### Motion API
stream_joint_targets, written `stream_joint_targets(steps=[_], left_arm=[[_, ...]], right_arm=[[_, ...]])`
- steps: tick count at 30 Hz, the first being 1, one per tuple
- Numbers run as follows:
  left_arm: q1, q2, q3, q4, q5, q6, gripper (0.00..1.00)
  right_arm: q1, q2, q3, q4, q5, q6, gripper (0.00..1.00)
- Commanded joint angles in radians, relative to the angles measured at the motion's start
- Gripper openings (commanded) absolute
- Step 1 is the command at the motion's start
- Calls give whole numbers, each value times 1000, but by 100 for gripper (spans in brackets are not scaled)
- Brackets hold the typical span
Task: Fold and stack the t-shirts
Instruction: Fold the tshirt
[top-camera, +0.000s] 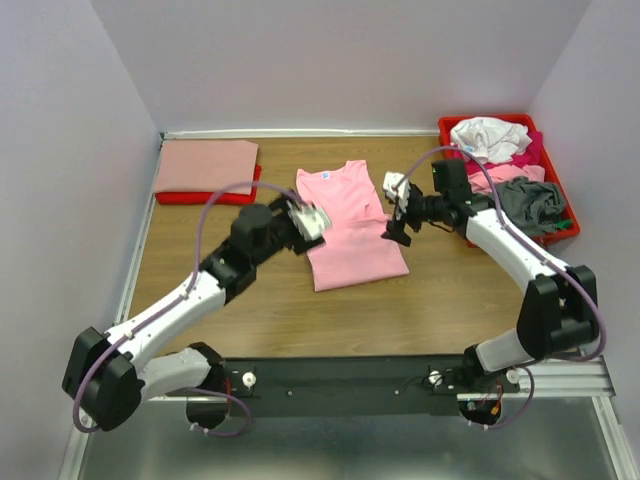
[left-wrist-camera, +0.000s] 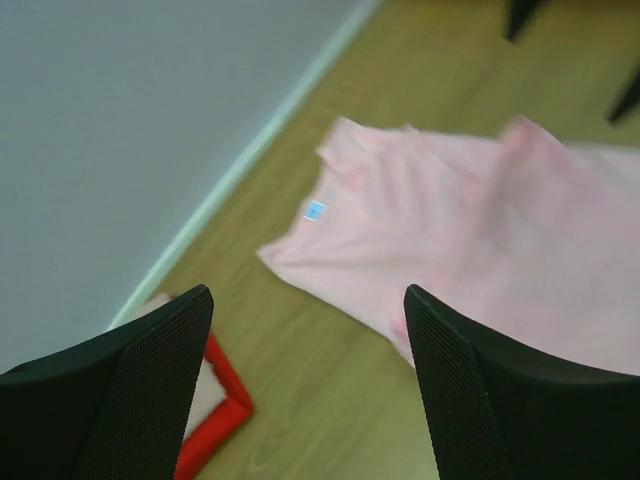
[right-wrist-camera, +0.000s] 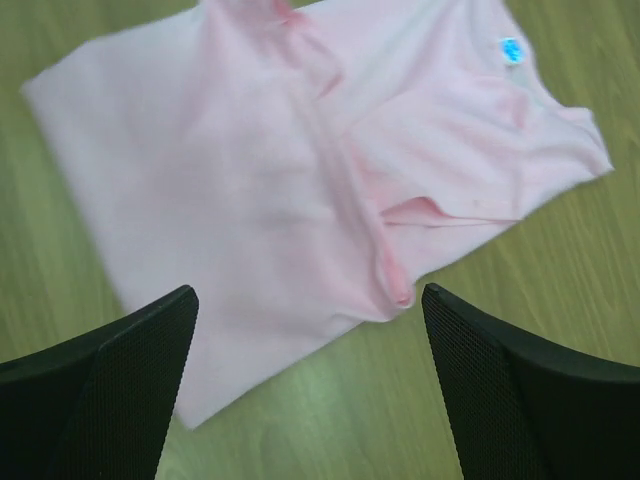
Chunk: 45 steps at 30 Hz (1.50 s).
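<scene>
Over the partly folded pink t-shirt (top-camera: 350, 240), left gripper (top-camera: 310, 222) and right gripper (top-camera: 398, 212) hovered with jaws spread wide, empty

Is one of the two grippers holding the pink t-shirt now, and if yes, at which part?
Nothing is held. The left gripper and the right gripper both stand open above the light pink t-shirt, with nothing between their fingers.

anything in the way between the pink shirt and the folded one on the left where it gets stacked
Nothing visible. Only bare table lies between the light pink t-shirt and the folded salmon shirt at the far left.
</scene>
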Motion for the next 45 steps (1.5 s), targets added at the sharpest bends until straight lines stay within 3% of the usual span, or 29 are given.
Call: stream_joint_targets(steps=[1, 2, 5, 9, 14, 23, 34, 37, 38, 40, 41, 42, 43, 44, 45], left_arm=[[-158, -141, -217, -28, 45, 313, 87], [-167, -153, -282, -20, 37, 420, 87], [-204, -172, -324, -20, 54, 474, 87], [-270, -80, -334, -20, 62, 500, 83], [-307, 60, -286, -17, 66, 482, 81], [-323, 172, -281, -16, 92, 485, 80], [-323, 437, -228, -11, -11, 453, 77], [-314, 491, -203, -6, -60, 447, 64], [-311, 499, -200, -6, -67, 445, 60], [-301, 506, -194, -6, -75, 441, 39], [-300, 506, -192, -9, -75, 438, 19], [-299, 497, -194, -11, -74, 435, 10], [-299, 488, -200, -8, -69, 435, 5], [-299, 479, -205, -8, -63, 435, 4], [-299, 456, -214, -9, -55, 433, 0]], right_arm=[[2, -115, -190, -100, -136, -473, 100], [1, -117, -207, -114, -119, -505, 100], [1, -121, -254, -158, -71, -590, 99], [9, -124, -336, -180, -48, -739, 96], [10, -32, -294, -181, -3, -684, 86], [24, 37, -313, -163, 40, -708, 83], [28, 95, -297, -86, 93, -627, 73], [30, 95, -302, -78, 101, -621, 65], [32, 95, -303, -78, 101, -618, 58], [32, 97, -303, -78, 95, -610, 44], [30, 98, -302, -78, 93, -606, 40], [32, 97, -303, -80, 90, -598, 36], [32, 95, -303, -80, 86, -596, 32], [32, 92, -305, -78, 84, -595, 13], [32, 87, -308, -78, 81, -596, 10]])
